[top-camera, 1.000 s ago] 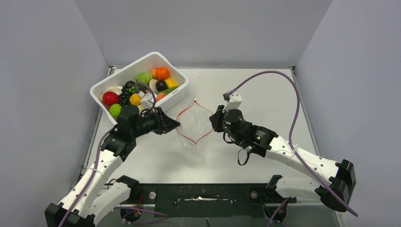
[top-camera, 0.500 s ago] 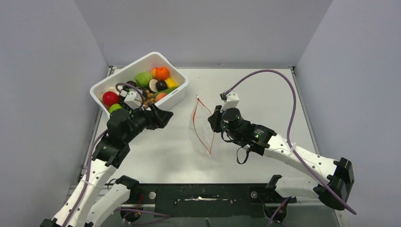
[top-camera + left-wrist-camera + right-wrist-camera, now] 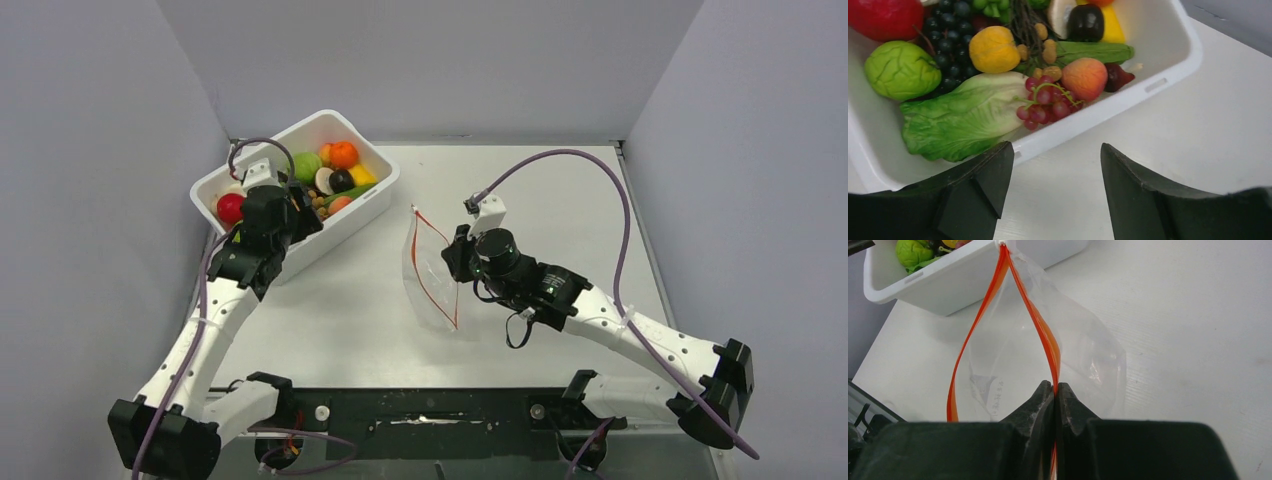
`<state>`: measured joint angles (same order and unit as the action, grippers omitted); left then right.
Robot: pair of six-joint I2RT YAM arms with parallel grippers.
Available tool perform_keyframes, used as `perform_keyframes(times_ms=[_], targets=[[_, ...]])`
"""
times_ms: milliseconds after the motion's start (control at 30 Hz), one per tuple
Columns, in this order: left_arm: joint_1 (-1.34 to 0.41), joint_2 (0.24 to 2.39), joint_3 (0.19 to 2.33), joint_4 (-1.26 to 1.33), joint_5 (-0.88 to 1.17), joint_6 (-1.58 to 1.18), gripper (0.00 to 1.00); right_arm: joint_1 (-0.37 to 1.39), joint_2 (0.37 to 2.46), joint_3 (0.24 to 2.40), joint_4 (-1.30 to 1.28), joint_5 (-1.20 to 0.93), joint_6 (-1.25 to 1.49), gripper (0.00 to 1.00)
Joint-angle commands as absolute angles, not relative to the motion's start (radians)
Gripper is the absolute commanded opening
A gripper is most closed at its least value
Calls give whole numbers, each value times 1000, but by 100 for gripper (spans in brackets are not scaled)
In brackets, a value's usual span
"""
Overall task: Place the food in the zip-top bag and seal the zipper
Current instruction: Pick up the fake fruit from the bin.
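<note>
The food is a heap of toy fruit and vegetables in a white bin [image 3: 360,207]: a lettuce leaf [image 3: 963,112], red grapes [image 3: 1045,102], a peach [image 3: 1084,78] and an orange [image 3: 343,155] among them. My left gripper [image 3: 300,222] hovers open and empty at the bin's near rim [image 3: 1128,97], its midpoint [image 3: 1055,147] over the table. My right gripper [image 3: 452,258] is shut on the zipper [image 3: 975,327] of the clear zip-top bag [image 3: 425,275], pinching one lip [image 3: 1054,385]. The bag's mouth gapes in a narrow slit toward the bin, and the bag [image 3: 1083,350] looks empty.
The bin [image 3: 948,285] stands at the table's back left, close to the grey left wall [image 3: 100,150]. A black rail [image 3: 430,410] runs along the near edge between the arm bases. The right arm's purple cable [image 3: 610,190] arcs over the right half of the table.
My left gripper let go of the bag's mouth, opened, and swung back left to the bin. The bag's mouth narrowed from a wide diamond to a slit, held only by the right gripper.
</note>
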<state>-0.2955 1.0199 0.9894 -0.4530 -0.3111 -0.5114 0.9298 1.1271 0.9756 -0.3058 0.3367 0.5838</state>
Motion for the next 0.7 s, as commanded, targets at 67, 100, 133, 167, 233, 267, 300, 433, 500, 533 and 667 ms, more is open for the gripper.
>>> perform_keyframes(times_ms=[67, 100, 133, 167, 233, 267, 300, 433, 500, 533, 667], targets=[[-138, 1124, 1024, -418, -288, -543, 62, 927, 1071, 1010, -268, 291, 527, 0], [-115, 1149, 1032, -421, -296, -544, 61, 928, 1065, 1008, -267, 289, 526, 0], [-92, 1173, 1044, -426, -299, -545, 61, 928, 1061, 1006, -265, 286, 527, 0], [-67, 1199, 1055, -431, -298, -542, 61, 928, 1058, 1003, -264, 283, 529, 0], [-22, 1247, 1078, -434, -270, -529, 61, 929, 1051, 991, -253, 275, 534, 0], [2, 1266, 1090, -433, -239, -522, 61, 930, 1048, 986, -248, 269, 536, 0], [14, 1282, 1099, -425, -216, -512, 61, 930, 1048, 984, -246, 267, 539, 0], [33, 1342, 1129, -397, -181, -466, 69, 934, 1044, 979, -251, 257, 551, 0], [50, 1380, 1150, -400, -144, -455, 70, 935, 1042, 979, -256, 257, 557, 0], [56, 1402, 1164, -405, -136, -450, 71, 935, 1043, 981, -257, 258, 560, 0], [58, 1473, 1212, -422, -126, -427, 72, 942, 1044, 985, -258, 266, 572, 0]])
